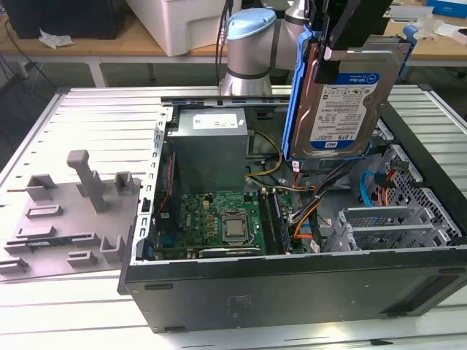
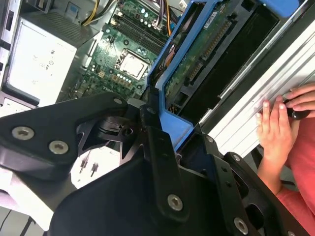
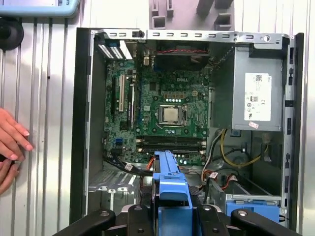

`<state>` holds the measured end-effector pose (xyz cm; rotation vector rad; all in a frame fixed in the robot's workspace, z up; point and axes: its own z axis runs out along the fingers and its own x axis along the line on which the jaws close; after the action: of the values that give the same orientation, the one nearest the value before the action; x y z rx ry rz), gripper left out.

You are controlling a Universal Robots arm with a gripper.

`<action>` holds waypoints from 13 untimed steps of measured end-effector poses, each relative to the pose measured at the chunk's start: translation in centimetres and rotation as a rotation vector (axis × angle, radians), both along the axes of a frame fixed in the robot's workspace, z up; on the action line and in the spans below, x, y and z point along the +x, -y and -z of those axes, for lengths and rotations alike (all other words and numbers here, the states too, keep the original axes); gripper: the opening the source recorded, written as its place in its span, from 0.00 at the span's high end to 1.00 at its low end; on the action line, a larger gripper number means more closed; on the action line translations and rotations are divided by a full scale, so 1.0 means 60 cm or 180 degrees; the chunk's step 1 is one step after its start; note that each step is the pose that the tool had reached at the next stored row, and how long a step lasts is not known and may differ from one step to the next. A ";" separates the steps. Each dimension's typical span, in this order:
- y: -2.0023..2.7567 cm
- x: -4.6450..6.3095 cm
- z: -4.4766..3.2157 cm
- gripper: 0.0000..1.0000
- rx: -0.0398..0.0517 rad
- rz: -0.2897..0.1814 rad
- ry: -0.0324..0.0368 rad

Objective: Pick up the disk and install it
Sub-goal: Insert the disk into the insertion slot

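Disk (image 1: 349,102): white-and-blue label facing out, blue frame; upright in the air above the open case (image 1: 292,292). Top edge hidden by the pincer (image 1: 346,47), clamped on it. Power supply (image 1: 208,146): white sticker. Hand (image 3: 12,142) on the surface (image 1: 87,117), partly cut off.

silver disk (image 1: 349,98), blue frame, upright, aloft
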<state>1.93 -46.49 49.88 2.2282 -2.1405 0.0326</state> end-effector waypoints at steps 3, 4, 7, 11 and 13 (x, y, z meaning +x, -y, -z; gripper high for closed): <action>0.0011 0.000 0.000 0.63 0.0002 0.0000 0.0000; 0.0013 0.000 0.000 0.63 0.0002 0.0000 0.0000; 0.0016 0.000 0.000 0.63 0.0002 0.0000 0.0000; 0.0024 0.003 0.000 0.63 0.0002 0.0000 0.0000; 0.0032 0.006 0.000 0.63 0.0002 0.0000 0.0000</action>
<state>2.28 -46.68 49.88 2.2287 -2.1407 0.0320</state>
